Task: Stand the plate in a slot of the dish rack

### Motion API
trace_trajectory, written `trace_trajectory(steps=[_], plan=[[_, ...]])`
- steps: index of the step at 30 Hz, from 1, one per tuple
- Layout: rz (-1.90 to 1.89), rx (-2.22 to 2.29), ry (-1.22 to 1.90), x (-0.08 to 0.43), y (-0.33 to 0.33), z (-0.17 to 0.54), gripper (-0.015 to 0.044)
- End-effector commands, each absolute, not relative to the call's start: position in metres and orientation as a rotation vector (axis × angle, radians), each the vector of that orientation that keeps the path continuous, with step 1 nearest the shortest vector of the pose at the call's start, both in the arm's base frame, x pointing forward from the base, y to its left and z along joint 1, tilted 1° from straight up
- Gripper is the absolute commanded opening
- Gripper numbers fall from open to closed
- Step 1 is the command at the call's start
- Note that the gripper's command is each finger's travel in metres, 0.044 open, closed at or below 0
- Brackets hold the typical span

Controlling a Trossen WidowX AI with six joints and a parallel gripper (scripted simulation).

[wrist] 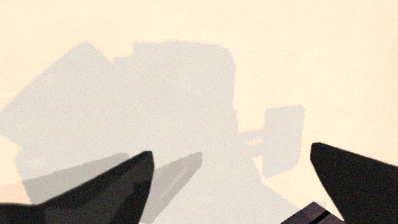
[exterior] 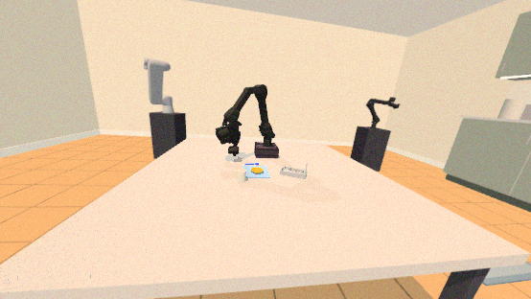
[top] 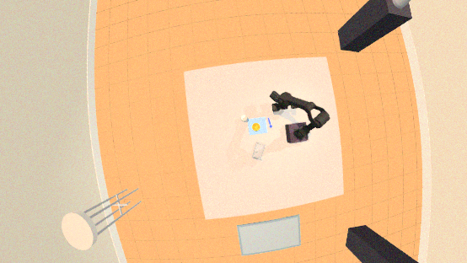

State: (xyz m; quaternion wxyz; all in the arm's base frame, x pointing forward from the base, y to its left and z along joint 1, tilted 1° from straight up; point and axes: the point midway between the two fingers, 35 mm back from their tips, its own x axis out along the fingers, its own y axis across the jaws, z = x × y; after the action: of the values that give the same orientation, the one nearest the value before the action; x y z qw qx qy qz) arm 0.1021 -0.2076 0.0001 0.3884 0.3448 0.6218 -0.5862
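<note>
The plate (top: pixel 255 126) is a small orange disc lying flat on a light blue mat (top: pixel 259 122) near the middle of the table; it also shows in the exterior view (exterior: pixel 257 170). The dish rack (top: pixel 258 151) is a small grey wire frame in front of the mat, and it shows to the right of the mat in the exterior view (exterior: pixel 293 171). My gripper (top: pixel 276 105) (exterior: pixel 233 150) hangs above the bare table, behind and to the right of the plate, pointing down. In the wrist view its fingers stand wide apart with only table and shadow between them.
A white cup (top: pixel 244 118) stands at the mat's far left corner and a blue pen (top: pixel 270 122) lies at its right edge. My dark base block (top: pixel 297 132) sits right of the mat. Two other arms on dark pedestals (exterior: pixel 167 131) (exterior: pixel 370 146) stand beyond the table.
</note>
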Motion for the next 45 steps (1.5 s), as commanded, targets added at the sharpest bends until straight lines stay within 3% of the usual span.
trace_trajectory(steps=[1,45], plan=[[-1.369,0.815,1.588,0.124,-0.206,0.004,0.0400],[-0.058,-0.017,1.572,0.306,-0.083,0.037,0.0400]])
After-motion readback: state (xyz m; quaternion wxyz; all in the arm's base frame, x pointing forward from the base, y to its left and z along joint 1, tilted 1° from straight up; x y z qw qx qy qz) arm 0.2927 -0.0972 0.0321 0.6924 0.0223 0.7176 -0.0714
